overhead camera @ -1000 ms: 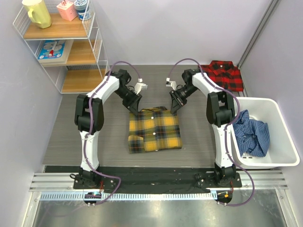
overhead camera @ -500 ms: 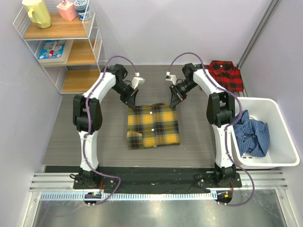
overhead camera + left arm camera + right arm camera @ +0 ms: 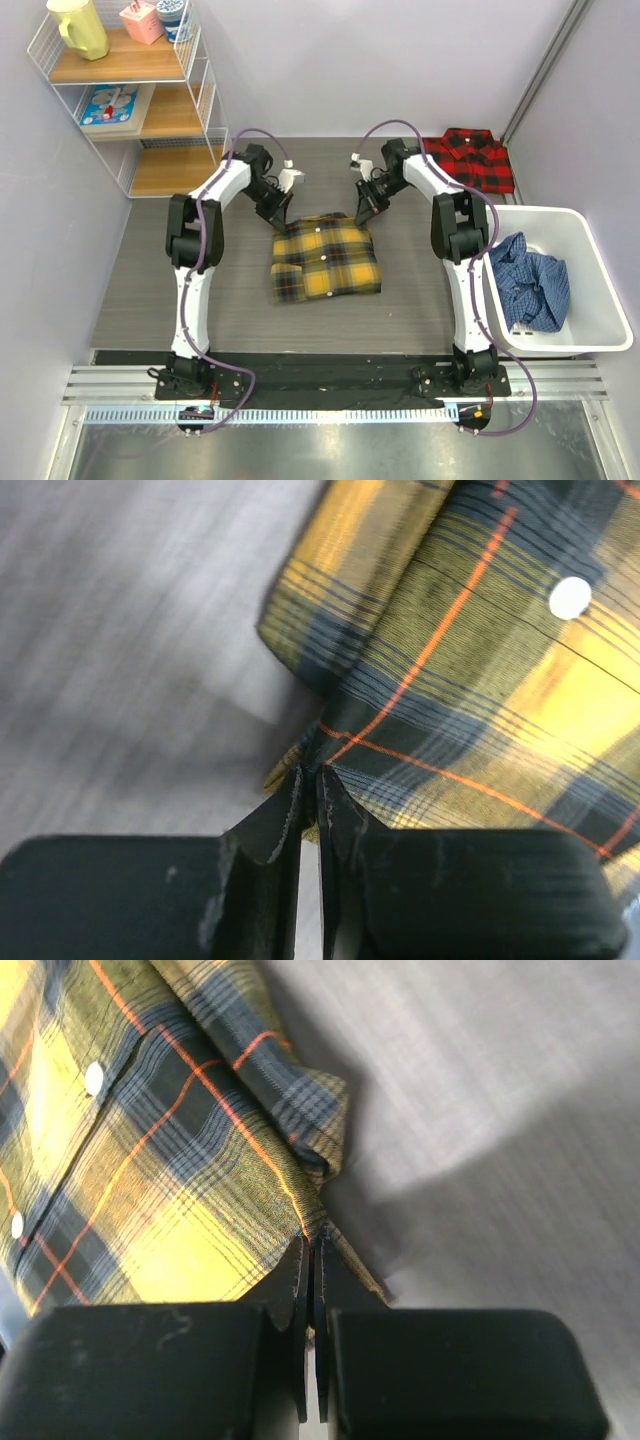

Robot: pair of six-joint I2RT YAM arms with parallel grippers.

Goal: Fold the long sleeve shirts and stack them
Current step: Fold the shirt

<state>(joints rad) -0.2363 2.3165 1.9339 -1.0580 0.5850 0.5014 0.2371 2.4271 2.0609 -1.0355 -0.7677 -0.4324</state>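
The yellow plaid long sleeve shirt lies folded in the middle of the grey table. My left gripper is shut on its far left corner, and the left wrist view shows the fingertips pinching the yellow cloth. At the far right corner my right gripper is shut too, its tips clamping the hem of the shirt. Both pinched corners are raised a little off the table. The red-and-black shirt lies folded at the back right.
A white bin at the right edge holds a crumpled blue shirt. A wire shelf with cups and boxes stands at the back left. Bare grey tabletop surrounds the yellow shirt.
Both grippers have closed on the yellow shirt's far corners. The shirt has slid a little toward the back of the table with them.
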